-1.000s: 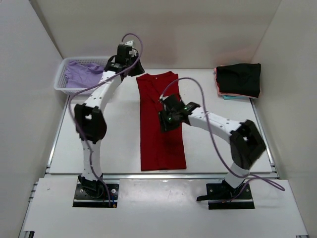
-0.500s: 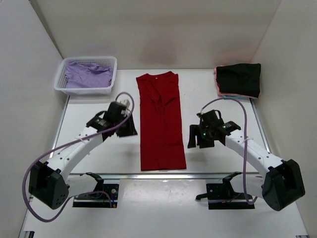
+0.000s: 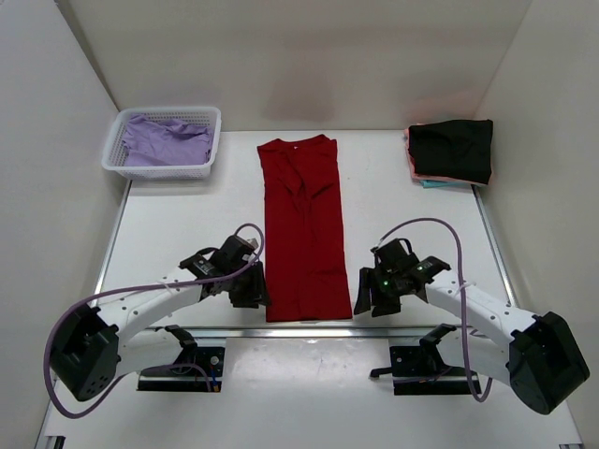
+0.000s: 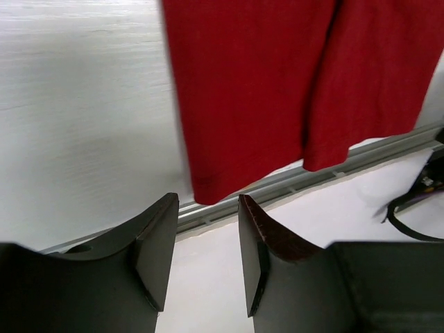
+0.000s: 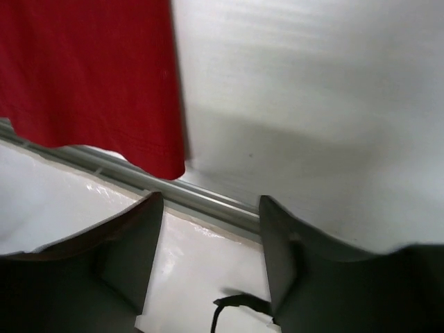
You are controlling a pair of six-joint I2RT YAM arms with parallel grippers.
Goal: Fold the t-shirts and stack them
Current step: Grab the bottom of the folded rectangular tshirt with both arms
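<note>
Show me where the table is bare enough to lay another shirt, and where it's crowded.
Bare table lies left of the red t-shirt, between white basket and left gripper, and right of it, between the folded shirt stack and right gripper. Crowded: the near edge, grippers flanking the hem.

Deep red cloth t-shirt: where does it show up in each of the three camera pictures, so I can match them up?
Top external: the deep red cloth t-shirt lies lengthwise in the middle of the picture.
Left wrist: its near hem fills the upper right.
Right wrist: its near corner fills the upper left.
Shared landmark: the silver metal rail by that hem.
</note>
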